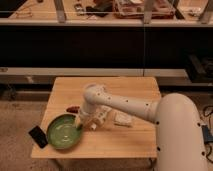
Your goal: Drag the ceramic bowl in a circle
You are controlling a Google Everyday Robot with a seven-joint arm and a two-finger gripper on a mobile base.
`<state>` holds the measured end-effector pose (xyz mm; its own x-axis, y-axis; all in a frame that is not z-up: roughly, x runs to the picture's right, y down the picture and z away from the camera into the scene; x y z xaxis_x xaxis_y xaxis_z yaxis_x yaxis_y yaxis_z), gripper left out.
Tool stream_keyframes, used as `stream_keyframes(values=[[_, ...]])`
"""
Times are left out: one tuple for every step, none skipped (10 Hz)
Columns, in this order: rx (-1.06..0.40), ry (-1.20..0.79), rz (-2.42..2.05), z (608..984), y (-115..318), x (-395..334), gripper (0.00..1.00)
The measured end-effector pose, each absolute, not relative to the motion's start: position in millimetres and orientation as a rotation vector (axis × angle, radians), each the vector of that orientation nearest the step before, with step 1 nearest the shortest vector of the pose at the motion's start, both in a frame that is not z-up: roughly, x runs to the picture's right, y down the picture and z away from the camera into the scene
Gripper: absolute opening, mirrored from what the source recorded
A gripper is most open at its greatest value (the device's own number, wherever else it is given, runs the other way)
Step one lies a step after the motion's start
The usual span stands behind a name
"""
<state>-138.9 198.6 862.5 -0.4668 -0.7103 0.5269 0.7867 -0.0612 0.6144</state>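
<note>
At the front-left of the bench (127,90) sits the bowl (60,134), close to both edges of that corner. It is wide, shallow and round, glazed green, darker along the rim and paler and shiny in the middle. The end effector (81,122) is at the bowl's right rim, on the side facing the middle of the bench. It is partly open and closing, but I cannot tell whether it is gripping the rim, nor whether it touches the rim or only hangs just over it.

As glazed ceramic, the bowl is probably stiff, fairly heavy for its size and slick to the touch. It should slide rather than tip on the smooth, pale wooden top, since it is low and broad. It is also brittle, so a knock or a drop off the nearby edge could chip or break it. The rim looks like the sensible hold: pinch the wall from above, one side inside and one outside, or hook the inner wall and pull.

A flat dark slab (37,136) lies just left of the bowl at the bench edge. A small reddish item (73,107) lies just behind the bowl, and a pale, soft-looking packet (122,119) lies to its right. The smooth white arm (125,104) curves in from the right.
</note>
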Motion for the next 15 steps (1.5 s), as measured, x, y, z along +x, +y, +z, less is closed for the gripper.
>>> stream_keyframes(values=[[-0.109,-1.070,-1.738,865.3,195.5,-130.2,0.18],[-0.110,-1.047,-1.720,868.0,189.2,-120.1,0.17],[-0.118,-1.030,-1.705,870.2,185.9,-110.0,0.17],[-0.130,-1.022,-1.694,871.8,185.8,-102.1,0.17],[-0.150,-1.014,-1.674,873.7,187.9,-91.3,0.17],[-0.173,-1.002,-1.647,877.1,190.4,-76.1,0.17],[-0.189,-0.993,-1.630,879.2,191.9,-66.0,0.17],[-0.217,-0.981,-1.608,881.0,197.3,-49.6,0.17],[-0.261,-0.956,-1.574,882.6,207.9,-20.3,0.17],[-0.284,-0.937,-1.561,881.6,213.1,-1.5,0.17],[-0.309,-0.913,-1.550,878.5,219.5,20.1,0.17],[-0.331,-0.885,-1.547,873.6,224.4,40.0,0.17],[-0.350,-0.856,-1.553,866.7,228.4,57.5,0.17],[-0.368,-0.823,-1.565,855.5,233.1,74.9,0.17],[-0.380,-0.796,-1.583,842.8,236.3,87.5,0.17]])
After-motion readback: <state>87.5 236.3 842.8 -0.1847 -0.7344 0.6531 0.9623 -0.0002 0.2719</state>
